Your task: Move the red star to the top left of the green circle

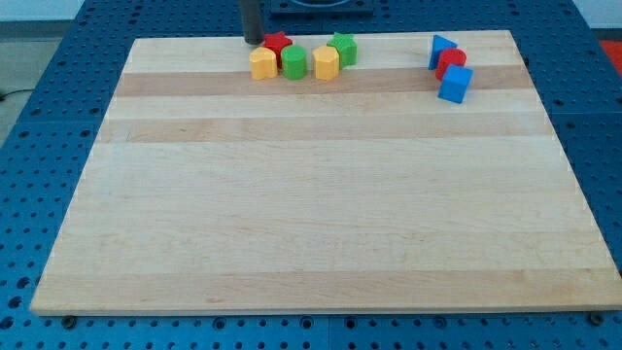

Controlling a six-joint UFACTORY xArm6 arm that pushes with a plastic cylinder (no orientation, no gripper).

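A: Camera view shows the red star point(278, 43) at the board's top edge, touching the green circle point(293, 63).

B: My tip point(254, 41), a bare rod holding nothing, stands just left of it.

A: It looks light, stiff, slippery; push its flat side.

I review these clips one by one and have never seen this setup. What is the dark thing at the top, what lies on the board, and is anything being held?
The single camera looks down across a wooden board. The dark thing is a rod on a robot arm; there is no claw, so nothing is held. Its lower end, my tip, only pushes blocks. It sits at the view's top, just left of the red star. Just below the star are a yellow block and the green circle; to its lower right is another yellow block, and to its right a green star. Toward the view's right: a blue triangle, a red circle, a blue cube.
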